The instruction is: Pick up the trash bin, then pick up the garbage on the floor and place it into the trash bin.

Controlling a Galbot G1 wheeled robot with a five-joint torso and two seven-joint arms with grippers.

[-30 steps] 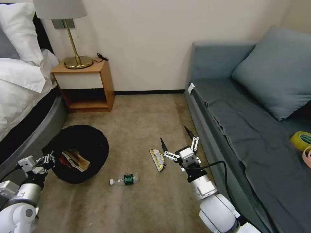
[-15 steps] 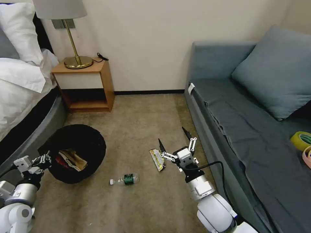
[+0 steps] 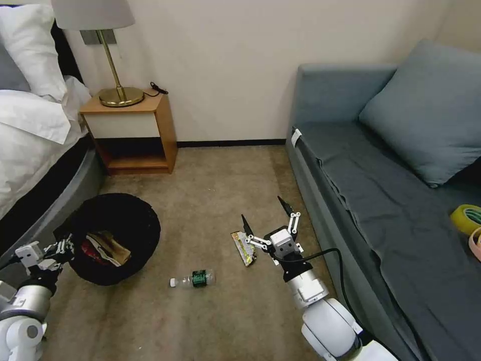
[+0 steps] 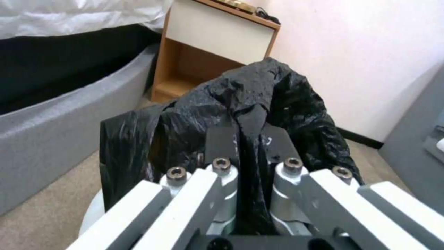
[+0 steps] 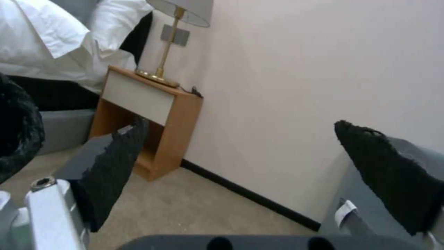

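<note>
While the left gripper (image 3: 64, 246) stays clamped on the black liner of the trash bin (image 3: 117, 225), crumpled litter inside is plain to see. Right of it the clear bottle (image 3: 193, 279) lies across the carpet, cap toward the bin. The foil wrapper (image 3: 244, 248) runs lengthwise away from the robot, beside the right gripper (image 3: 264, 214), whose fingers stand spread and which has edged slightly left.
</note>
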